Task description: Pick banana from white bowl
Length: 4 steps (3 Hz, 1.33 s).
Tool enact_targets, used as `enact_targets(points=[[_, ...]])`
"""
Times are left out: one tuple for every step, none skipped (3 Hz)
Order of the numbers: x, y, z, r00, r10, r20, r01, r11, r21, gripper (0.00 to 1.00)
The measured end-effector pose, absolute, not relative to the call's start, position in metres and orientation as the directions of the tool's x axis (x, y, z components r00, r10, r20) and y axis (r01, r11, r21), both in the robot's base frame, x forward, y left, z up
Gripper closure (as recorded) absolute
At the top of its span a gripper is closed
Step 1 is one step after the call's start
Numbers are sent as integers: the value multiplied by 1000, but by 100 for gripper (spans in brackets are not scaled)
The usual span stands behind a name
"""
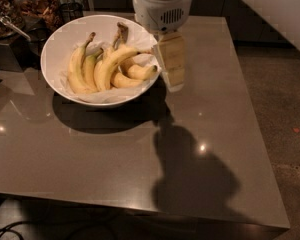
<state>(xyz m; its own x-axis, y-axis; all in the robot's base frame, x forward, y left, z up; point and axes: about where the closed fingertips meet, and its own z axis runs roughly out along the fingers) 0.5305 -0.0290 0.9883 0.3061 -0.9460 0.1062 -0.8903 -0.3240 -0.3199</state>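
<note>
A grey-brown table (115, 164) fills most of the view, with the arm's shadow lying dark across its near right part. The robot's white wrist housing (162, 6) hangs over the far edge. The white bowl (52, 44), lined with crinkled paper (140, 36), stands on the table's far left. The cream gripper (174, 81) points down just beside the bowl's right rim, holding nothing; whether it is wide or narrow cannot be told. The banana (112, 61) lies in the bowl, arched over shorter bananas (77, 66), its stem toward the gripper.
</note>
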Motion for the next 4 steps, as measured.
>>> enact_targets(points=[[546, -6, 981, 372, -918, 136, -867, -396, -303, 19], [560, 14, 974, 424, -890, 169, -841, -456, -291, 25], [572, 34, 975, 471, -859, 201, -809, -511, -292, 26], [578, 56, 979, 519, -820, 243, -764, -572, -299, 25]])
